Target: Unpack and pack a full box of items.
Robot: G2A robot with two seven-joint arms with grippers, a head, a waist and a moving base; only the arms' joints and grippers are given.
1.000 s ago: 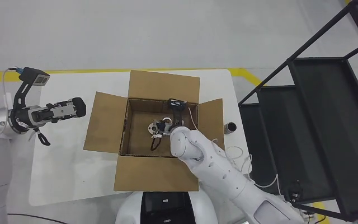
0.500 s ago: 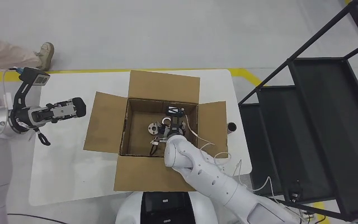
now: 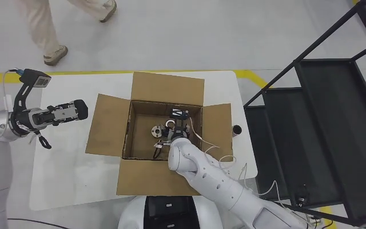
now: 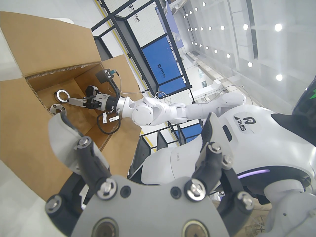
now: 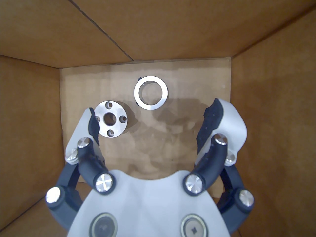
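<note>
White tabletop (image 3: 68, 172); corrugated cardboard box (image 3: 108, 131) with holed metal disc (image 5: 118, 110), smooth ring (image 5: 151, 107).

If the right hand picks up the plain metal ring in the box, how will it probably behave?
The ring looks like solid polished metal, so it is probably stiff, heavy for its size and somewhat slippery. It lies flat on the box floor, so it should not roll unless tipped on edge.

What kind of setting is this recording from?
Probably a factory-style hall or robotics lab: yellow floor line, black metal rack beside the white table, and a high ceiling with rows of spotlights.
</note>
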